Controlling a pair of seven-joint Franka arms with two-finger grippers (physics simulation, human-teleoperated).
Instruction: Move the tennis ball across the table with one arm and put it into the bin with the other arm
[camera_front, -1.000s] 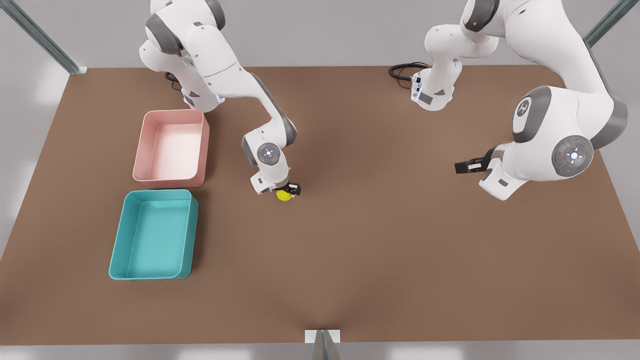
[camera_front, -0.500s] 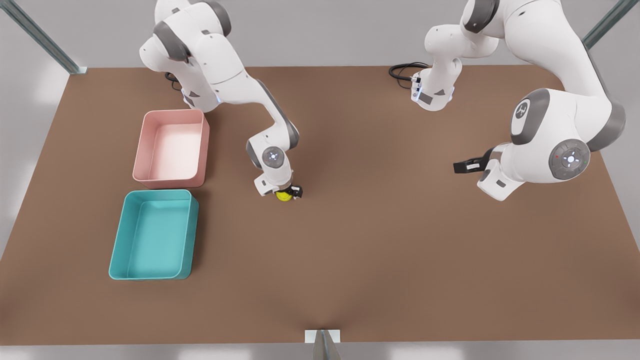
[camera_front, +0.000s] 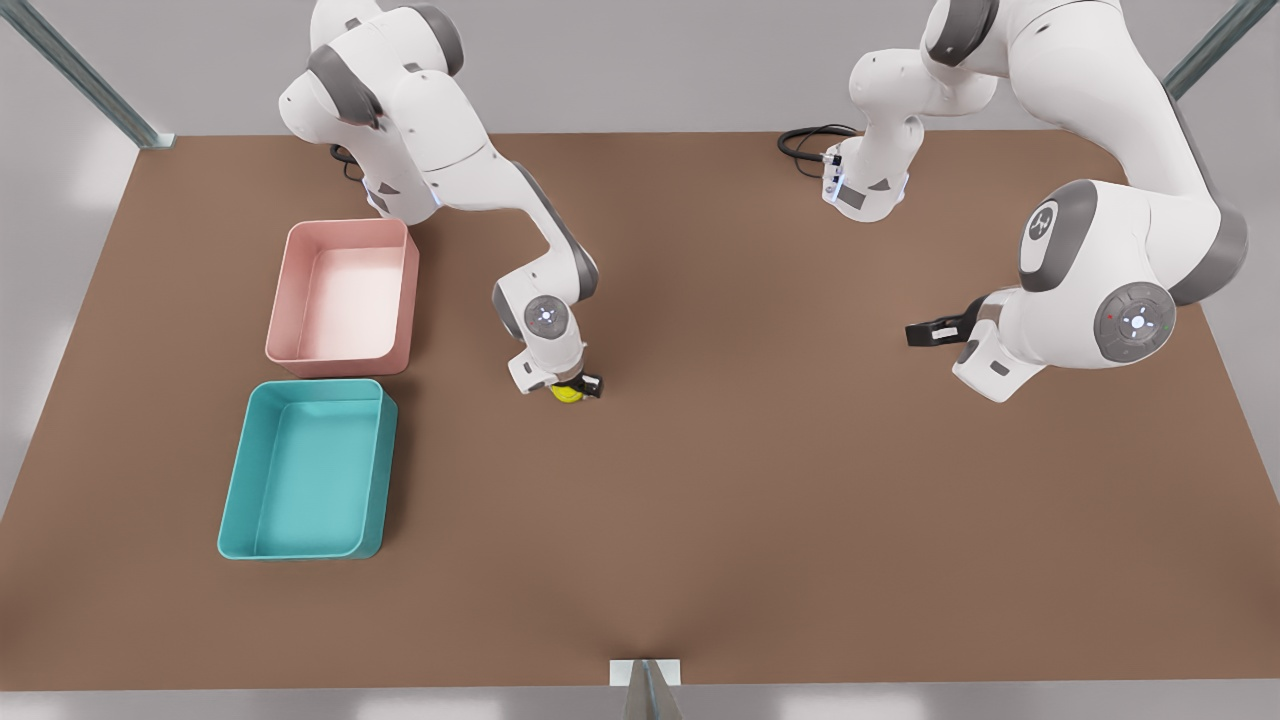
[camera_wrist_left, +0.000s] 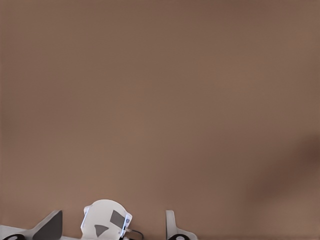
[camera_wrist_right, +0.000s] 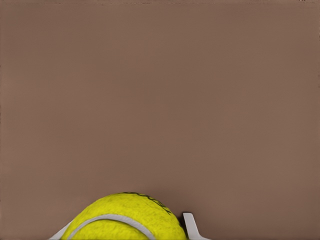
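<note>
Near the table's (camera_front: 760, 520) middle, the right gripper (camera_front: 578, 387) is straddling the tennis ball (camera_front: 567, 393), whether clenched I cannot tell.

The bin (camera_front: 308, 470) is lying toward the front view's left, well apart; the left gripper (camera_front: 925, 332) is waiting far off, jaw state unclear. The right wrist view is showing the ball's (camera_wrist_right: 127, 220) seam and one fingertip (camera_wrist_right: 191, 226) just beside it.

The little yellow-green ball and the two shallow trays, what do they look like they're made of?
The small yellow-green tennis ball looks felt-covered: fuzzy, matte nap with a pale curved seam. The teal rectangular bin and the pink rectangular tray look like moulded plastic: smooth, thin walls, rounded corners, a soft sheen. Being rendered, that is only their look.
</note>
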